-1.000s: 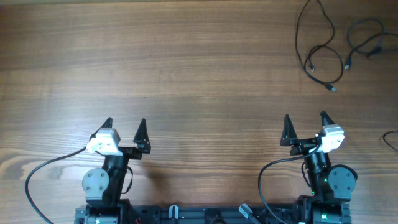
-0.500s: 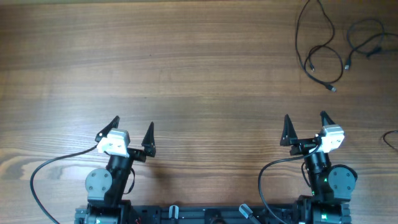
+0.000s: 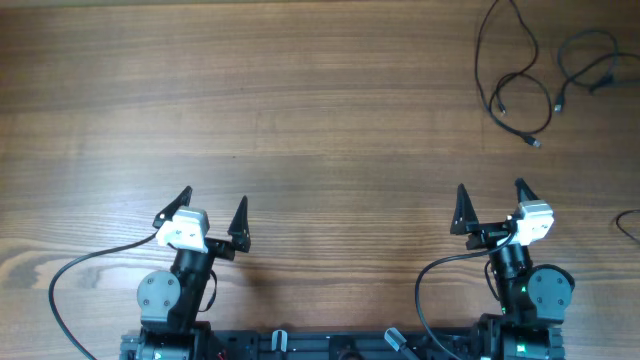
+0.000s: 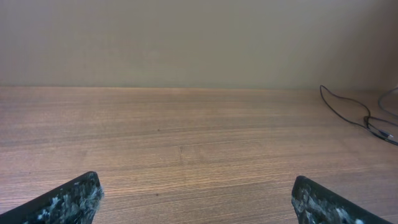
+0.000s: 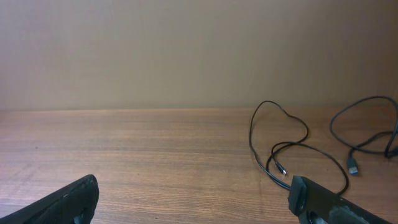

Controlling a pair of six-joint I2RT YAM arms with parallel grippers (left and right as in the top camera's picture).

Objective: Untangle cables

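The cables lie as loose black strands at the table's far right corner. One looped cable (image 3: 477, 60) trails a small plug, and a second cable (image 3: 588, 33) curls beside it. The right wrist view shows both ahead and to the right, the first cable (image 5: 251, 134) and the second cable (image 5: 333, 127). In the left wrist view a cable (image 4: 339, 112) lies far off to the right. My left gripper (image 3: 213, 198) (image 4: 196, 186) is open over bare wood near the front left. My right gripper (image 3: 490, 187) (image 5: 194, 186) is open too, well short of the cables.
The wooden table (image 3: 300, 90) stretches wide between the arms and the far edge. Another dark cord (image 3: 630, 225) loops in at the right edge. Thick black wires (image 3: 60, 290) trail from the camera at each gripper toward the front edge.
My left gripper has shifted a little to the right and turned slightly. The right gripper and the cables have not moved.
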